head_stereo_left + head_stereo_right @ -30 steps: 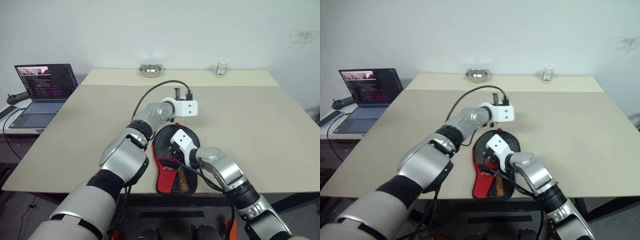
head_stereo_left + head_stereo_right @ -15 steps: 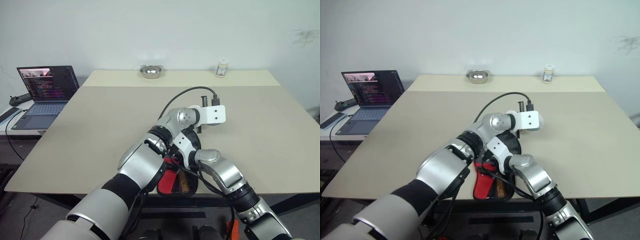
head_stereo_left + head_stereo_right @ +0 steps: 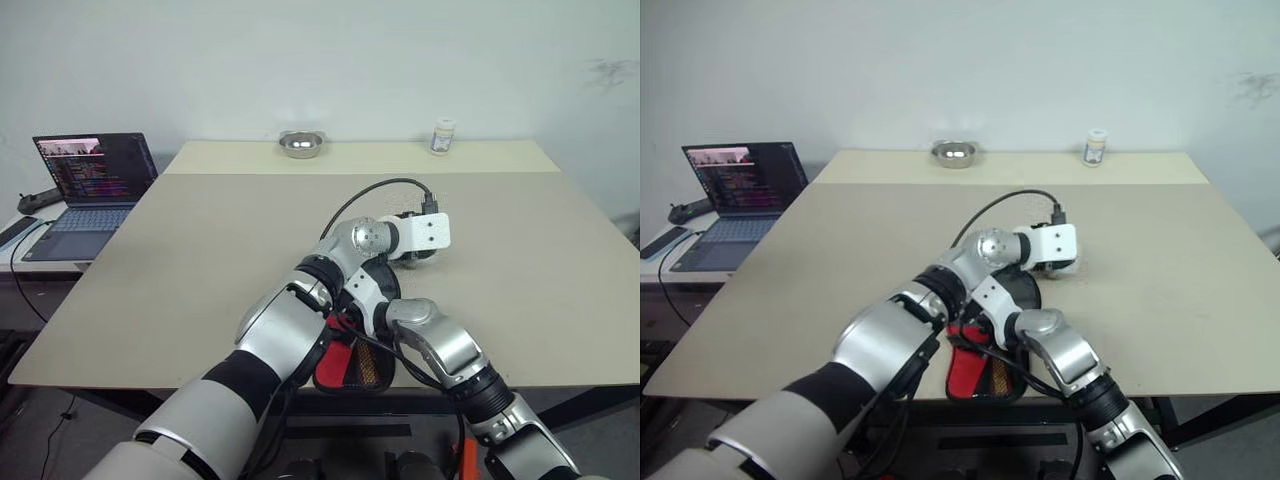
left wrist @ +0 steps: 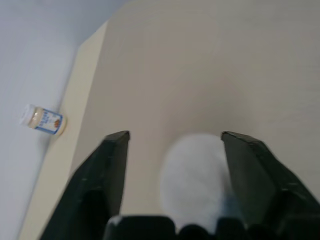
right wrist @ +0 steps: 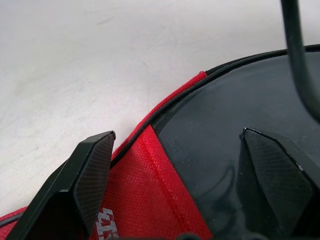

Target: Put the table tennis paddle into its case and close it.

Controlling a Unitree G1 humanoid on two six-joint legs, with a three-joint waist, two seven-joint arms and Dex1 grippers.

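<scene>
Case (image 3: 350,355) lies at the lower centre of the head views, at the near edge of the worktop (image 3: 200,240), its red panel and mesh pocket showing under the two arms. Right end effector (image 5: 175,165) hovers just over it with its fingers (image 5: 87,175) spread wide and gripping nothing; its wrist view looks down on the glossy black face of the paddle (image 5: 240,115), whose black rim lies against the red fabric. How far the paddle sits inside the case cannot be told, and the zip is hidden.

Left end effector (image 4: 172,150) reaches across above the round end of the case, toward the middle of the frame, jaws apart, with a white round object between them. A black cable (image 3: 375,190) arcs up from that wrist.

Farther off, a metal bowl (image 3: 301,142) and a small jar (image 3: 443,136) stand at the back edge, a laptop (image 3: 90,185) at the upper left.

Risks, as I judge them: the crossed arms are close and could knock each other; the cable could snag on a finger; and, with nothing pinning the case, pulling on the zip could drag it off the near edge
</scene>
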